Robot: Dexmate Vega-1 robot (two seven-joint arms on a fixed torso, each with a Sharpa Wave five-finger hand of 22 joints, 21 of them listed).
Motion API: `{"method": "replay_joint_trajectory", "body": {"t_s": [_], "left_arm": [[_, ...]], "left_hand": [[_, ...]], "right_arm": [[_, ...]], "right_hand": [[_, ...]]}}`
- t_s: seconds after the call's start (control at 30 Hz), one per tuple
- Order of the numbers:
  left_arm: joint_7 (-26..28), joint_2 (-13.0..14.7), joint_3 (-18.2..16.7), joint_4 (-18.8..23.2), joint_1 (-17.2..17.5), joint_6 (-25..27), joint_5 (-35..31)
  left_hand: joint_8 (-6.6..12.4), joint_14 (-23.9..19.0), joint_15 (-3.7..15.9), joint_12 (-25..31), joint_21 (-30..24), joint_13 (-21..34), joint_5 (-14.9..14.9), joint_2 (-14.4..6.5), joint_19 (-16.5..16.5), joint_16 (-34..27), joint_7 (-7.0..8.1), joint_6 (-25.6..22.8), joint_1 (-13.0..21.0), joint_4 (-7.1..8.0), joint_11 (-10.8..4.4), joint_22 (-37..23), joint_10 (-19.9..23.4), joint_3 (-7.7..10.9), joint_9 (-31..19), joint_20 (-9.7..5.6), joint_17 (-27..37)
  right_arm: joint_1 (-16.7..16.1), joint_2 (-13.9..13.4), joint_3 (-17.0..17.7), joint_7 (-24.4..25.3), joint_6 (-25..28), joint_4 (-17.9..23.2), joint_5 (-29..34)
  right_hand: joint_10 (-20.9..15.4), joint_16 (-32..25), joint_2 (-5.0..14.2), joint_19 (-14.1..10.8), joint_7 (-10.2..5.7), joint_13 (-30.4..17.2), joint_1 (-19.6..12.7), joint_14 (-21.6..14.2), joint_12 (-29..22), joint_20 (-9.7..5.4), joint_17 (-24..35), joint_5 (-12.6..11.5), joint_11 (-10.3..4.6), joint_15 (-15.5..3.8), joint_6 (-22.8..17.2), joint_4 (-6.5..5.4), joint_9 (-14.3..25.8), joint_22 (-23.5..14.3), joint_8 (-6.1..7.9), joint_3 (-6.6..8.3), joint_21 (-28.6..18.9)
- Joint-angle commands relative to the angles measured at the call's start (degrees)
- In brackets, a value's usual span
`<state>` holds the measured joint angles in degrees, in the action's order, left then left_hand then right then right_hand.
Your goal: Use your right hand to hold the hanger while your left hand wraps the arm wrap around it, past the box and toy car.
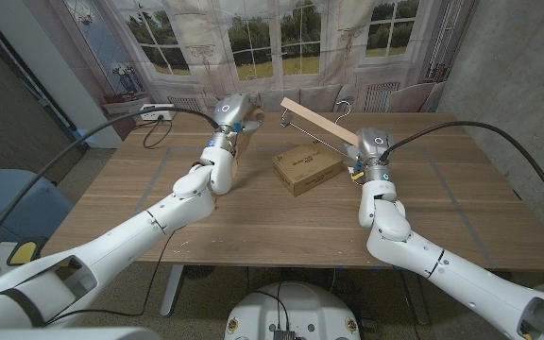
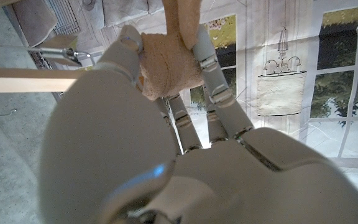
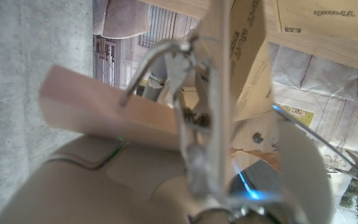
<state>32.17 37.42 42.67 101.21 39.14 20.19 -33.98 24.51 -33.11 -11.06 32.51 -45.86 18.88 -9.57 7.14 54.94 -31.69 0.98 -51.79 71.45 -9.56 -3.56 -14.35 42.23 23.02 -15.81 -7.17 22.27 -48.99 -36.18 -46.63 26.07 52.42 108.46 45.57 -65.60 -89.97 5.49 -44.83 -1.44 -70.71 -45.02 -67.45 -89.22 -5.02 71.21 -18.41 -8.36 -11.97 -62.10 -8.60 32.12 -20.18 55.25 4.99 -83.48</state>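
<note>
Holding the hanger and the wrap up high

Gripping the wooden hanger (image 1: pixel 317 120) at one end, the right hand (image 1: pixel 367 159) lifts it over the table (image 1: pixel 253 212). The left hand (image 1: pixel 229 118) pinches the tan arm wrap (image 2: pixel 169 59) near the hanger's far end. Between both hands sits the cardboard box (image 1: pixel 307 170). A small toy car (image 1: pixel 356 172) is just beside the right hand.

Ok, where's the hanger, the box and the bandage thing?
hanger (image 1: pixel 317 120), head view, on its wooden bar.
box (image 1: pixel 307 168), head view, on its brown top face.
arm wrap (image 2: pixel 169 62), left wrist view, on the beige roll between the fingers.
</note>
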Motion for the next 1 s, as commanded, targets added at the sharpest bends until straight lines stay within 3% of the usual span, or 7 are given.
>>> {"method": "replay_joint_trajectory", "body": {"t_s": [0.03,0.37,0.73,1.0], "left_arm": [[0.6,1.3,-7.4,4.4,4.8,-10.2,4.2],[-0.7,0.3,-9.9,2.9,3.9,-16.6,6.7],[-3.3,-0.3,-12.8,1.1,2.9,-24.0,11.7],[-4.9,-0.2,-14.3,1.0,2.7,-27.5,13.2]], "left_hand": [[-0.07,-24.1,21.1,-0.3,-0.6,14.7,-0.2,-13.0,-1.1,0.1,-6.78,-7.0,13.9,-0.02,3.2,0.1,3.6,-0.09,-0.2,-5.21,12.8],[-0.28,-24.4,21.1,-0.5,-1.5,15.0,-0.3,-12.9,-1.4,0.3,-6.65,-7.1,13.9,0.09,3.11,0.3,3.7,-0.14,-0.2,-5.21,13.1],[-0.48,-24.4,21.19,-0.9,-2.5,15.3,-0.3,-12.9,-1.7,0.7,-6.59,-7.2,14.0,0.13,3.07,0.6,3.8,-0.16,-0.2,-5.19,13.4],[-0.64,-24.5,21.23,-1.2,-3.2,15.4,-0.3,-12.8,-1.9,0.9,-6.55,-7.3,14.1,0.17,3.14,0.9,4.0,-0.16,-0.2,-5.19,13.6]], "right_arm": [[3.0,2.4,-3.6,-0.6,-0.7,-1.3,4.9],[5.7,5.2,-6.4,-2.3,-1.9,-2.9,8.8],[10.4,10.3,-9.9,-6.5,-0.9,-9.9,12.2],[12.0,12.1,-10.9,-6.3,-2.1,-12.6,11.9]], "right_hand": [[-0.2,-0.3,4.42,0.4,0.33,-0.2,-1.5,-0.5,-0.3,-2.25,0.3,0.1,-0.03,-0.1,0.1,-0.07,-0.2,0.1,0.37,0.41,-0.6],[-0.3,-0.3,4.45,0.5,0.47,-0.1,-1.5,-0.6,-0.3,-2.35,0.3,0.2,-0.03,-0.11,0.4,-0.12,-0.1,0.7,0.88,0.61,-1.3],[-0.2,-0.3,4.42,0.8,0.35,-0.1,-1.4,-0.6,-0.3,-2.36,0.3,0.3,-0.09,-0.1,0.4,-0.16,-0.3,1.0,1.26,0.79,-2.1],[-0.2,-0.3,4.43,1.0,0.41,-0.2,-1.3,-0.6,-0.3,-2.39,0.3,0.4,-0.28,-0.11,0.4,-0.22,-0.7,1.4,1.49,0.98,-2.7]]}}
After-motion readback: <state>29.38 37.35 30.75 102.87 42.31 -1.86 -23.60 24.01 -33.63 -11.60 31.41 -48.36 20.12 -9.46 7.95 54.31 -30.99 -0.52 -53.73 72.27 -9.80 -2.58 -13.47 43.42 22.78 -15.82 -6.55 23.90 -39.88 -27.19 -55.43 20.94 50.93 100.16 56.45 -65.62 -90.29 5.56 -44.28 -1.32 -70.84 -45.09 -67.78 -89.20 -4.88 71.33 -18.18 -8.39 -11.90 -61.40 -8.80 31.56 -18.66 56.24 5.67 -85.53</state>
